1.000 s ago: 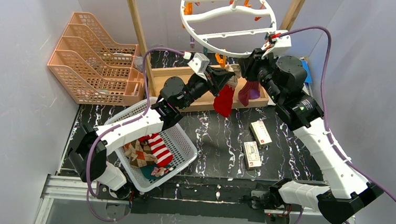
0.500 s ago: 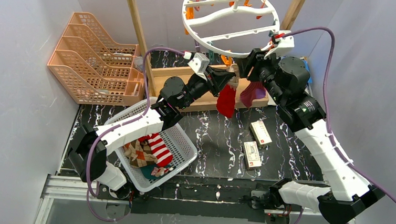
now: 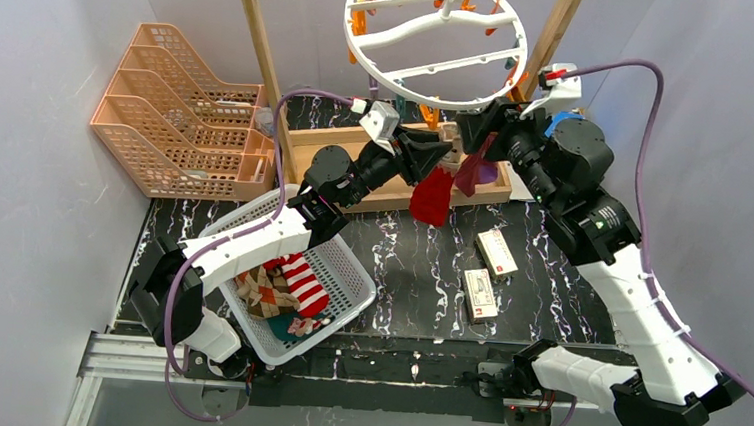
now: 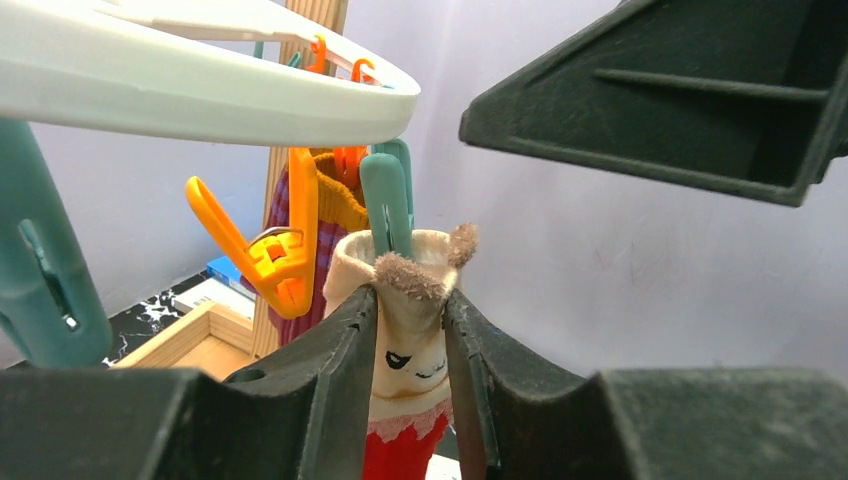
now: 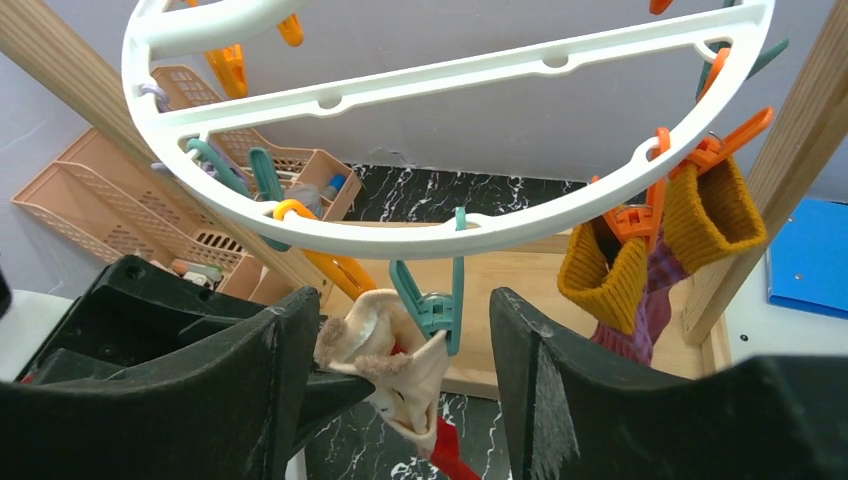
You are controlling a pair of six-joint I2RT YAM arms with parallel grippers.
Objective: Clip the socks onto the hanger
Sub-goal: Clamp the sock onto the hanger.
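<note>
The white round hanger [image 3: 451, 62] [image 5: 420, 235] hangs from the wooden rack. A red sock [image 3: 432, 197] with a cream cuff [image 4: 405, 350] hangs from a teal clip [image 4: 385, 205] [image 5: 437, 305] on the ring's near rim. My left gripper [image 3: 442, 155] [image 4: 410, 300] holds the cuff just below that clip, its fingers touching the fabric on both sides. My right gripper [image 3: 479, 130] [image 5: 400, 310] stands open on either side of the clip and cuff, touching neither. A maroon sock [image 3: 471, 170] with mustard-yellow cuffs [image 5: 700, 215] hangs from orange clips beside it.
A white basket [image 3: 354, 272] by the left arm holds more socks [image 3: 288, 282]. Peach stacked trays [image 3: 180, 109] stand at the back left. The wooden rack post [image 3: 264, 55] and its base tray [image 3: 495, 193] are under the ring. Two small boxes [image 3: 496, 253] [image 3: 480, 292] lie on the table.
My right gripper has opened around the teal clip. The ring has swung slightly. The red sock now hangs from the clip.
</note>
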